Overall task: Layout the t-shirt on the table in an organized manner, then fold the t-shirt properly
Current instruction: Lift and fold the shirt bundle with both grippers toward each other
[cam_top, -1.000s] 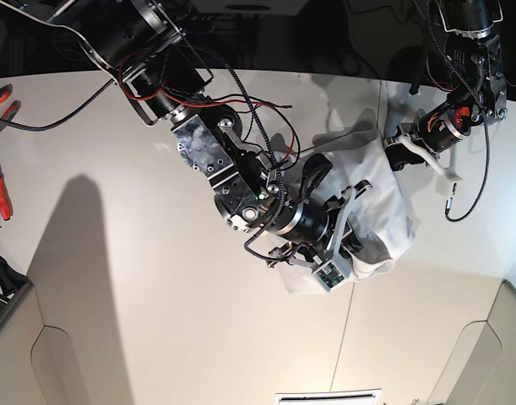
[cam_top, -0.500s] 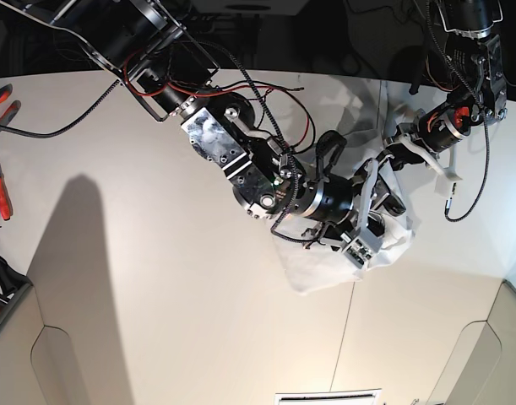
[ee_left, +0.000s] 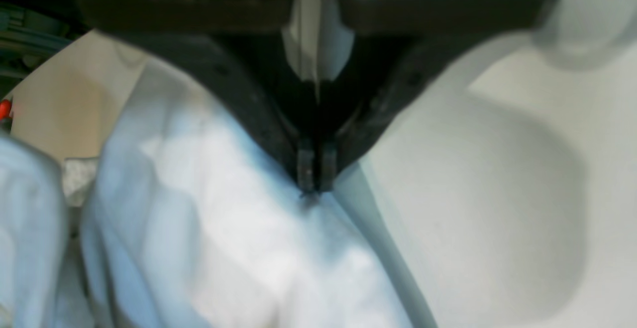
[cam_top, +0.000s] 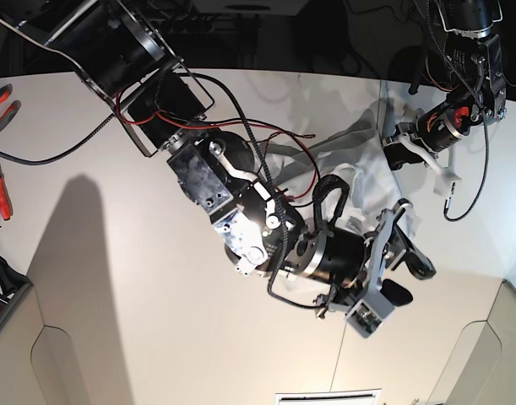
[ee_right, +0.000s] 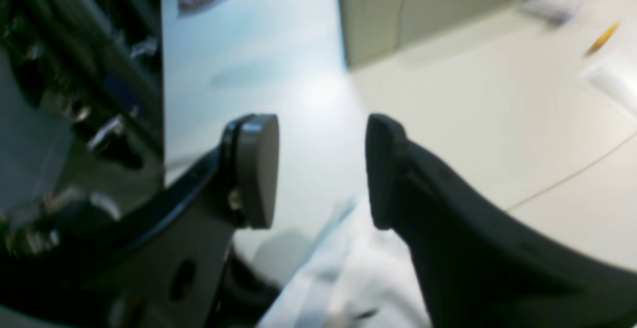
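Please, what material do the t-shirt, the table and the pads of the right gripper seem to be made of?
The t-shirt: apparently soft white woven or knitted cloth, since it folds and wrinkles loosely. The table: a hard, smooth, matte white board, perhaps laminate; it shows soft shadows and no glare. The right gripper pads: dark grey, dull, probably rubber or plastic; blur leaves it open.

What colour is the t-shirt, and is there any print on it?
Plain white t-shirt, no print visible; the left wrist view shows it best.
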